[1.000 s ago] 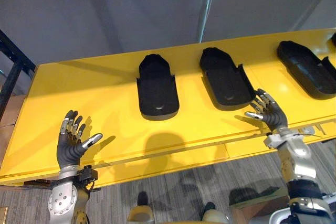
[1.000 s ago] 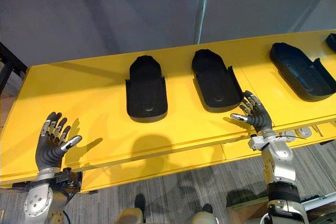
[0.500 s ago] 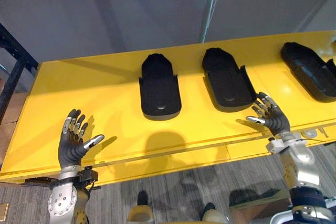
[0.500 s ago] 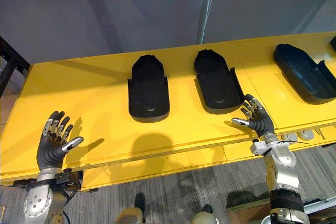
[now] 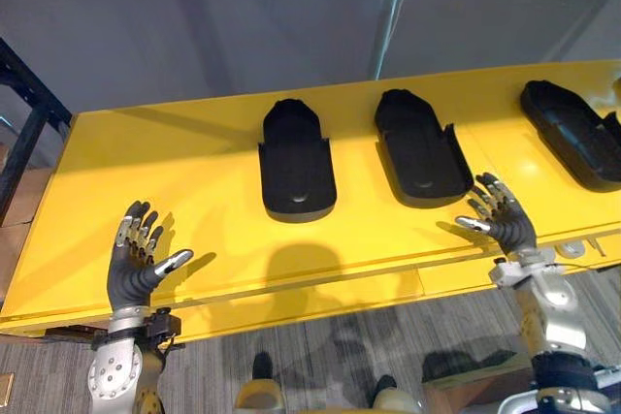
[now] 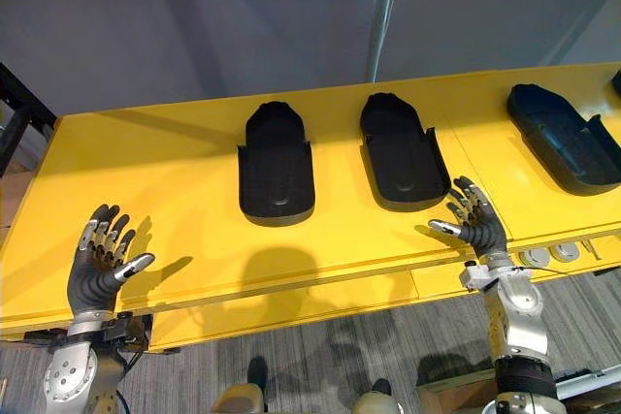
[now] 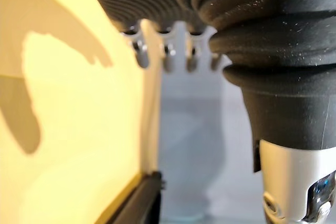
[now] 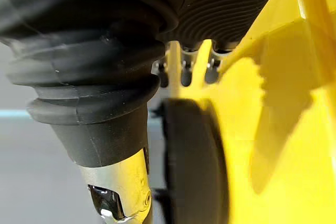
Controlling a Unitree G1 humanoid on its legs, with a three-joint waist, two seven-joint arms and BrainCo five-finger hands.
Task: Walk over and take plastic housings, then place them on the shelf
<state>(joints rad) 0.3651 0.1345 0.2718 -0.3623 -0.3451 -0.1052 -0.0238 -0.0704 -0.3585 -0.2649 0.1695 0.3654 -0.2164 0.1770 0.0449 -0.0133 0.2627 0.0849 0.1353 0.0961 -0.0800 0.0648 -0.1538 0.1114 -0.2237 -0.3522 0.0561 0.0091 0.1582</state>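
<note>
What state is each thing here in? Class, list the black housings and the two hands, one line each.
Left housing: lying hollow side up, untouched.
Middle housing: lying hollow side up, not gripped.
Right housing: lying hollow side up, untouched.
Left hand: open, empty, over the yellow table's near edge.
Right hand: open, empty, just short of the middle housing.

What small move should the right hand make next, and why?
Probably ease the right hand forward and slightly left to close on the near end of the middle housing. Its fingers are open, holding nothing, beside that housing's near right corner. The left hand, also open, sits farther from the left housing.
</note>
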